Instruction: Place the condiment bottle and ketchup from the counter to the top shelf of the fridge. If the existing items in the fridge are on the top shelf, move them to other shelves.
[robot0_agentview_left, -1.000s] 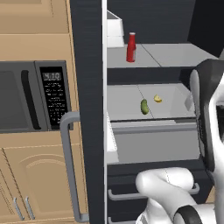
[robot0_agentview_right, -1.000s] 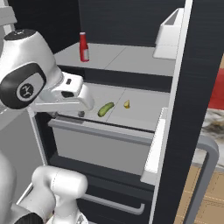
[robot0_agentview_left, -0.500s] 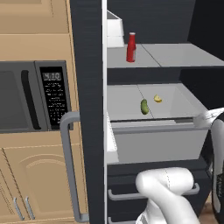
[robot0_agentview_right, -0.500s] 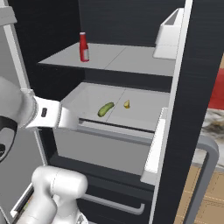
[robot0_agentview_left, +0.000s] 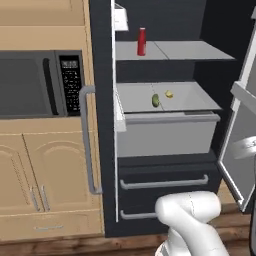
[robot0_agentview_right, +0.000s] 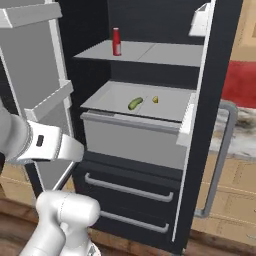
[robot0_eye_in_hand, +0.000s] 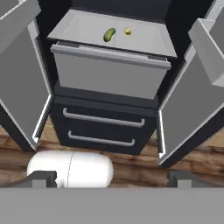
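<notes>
The tall black fridge (robot0_agentview_left: 102, 115) stands with both doors open. The white-labelled bright red, red-capped ketchup bottle (robot0_agentview_left: 142, 41) stands upright on the uppermost light-grey top shelf (robot0_agentview_left: 195, 50), toward its back left corner, so that half of the job reads as done. The small dark green pickle-like oblong (robot0_agentview_left: 155, 100) and the smaller yellow wedge (robot0_agentview_left: 169, 93) lie near each other on the lower grey shelf, not the top one, so I judge no relocation is needed. The dark condiment bottle remains to be fetched; a strip of marbled counter (robot0_agentview_right: 242, 122) shows right of the fridge. The gripper (robot0_eye_in_hand: 111, 178) points at the fridge front from above, angled downward, fingertips (robot0_eye_in_hand: 43, 177) well apart and empty.
</notes>
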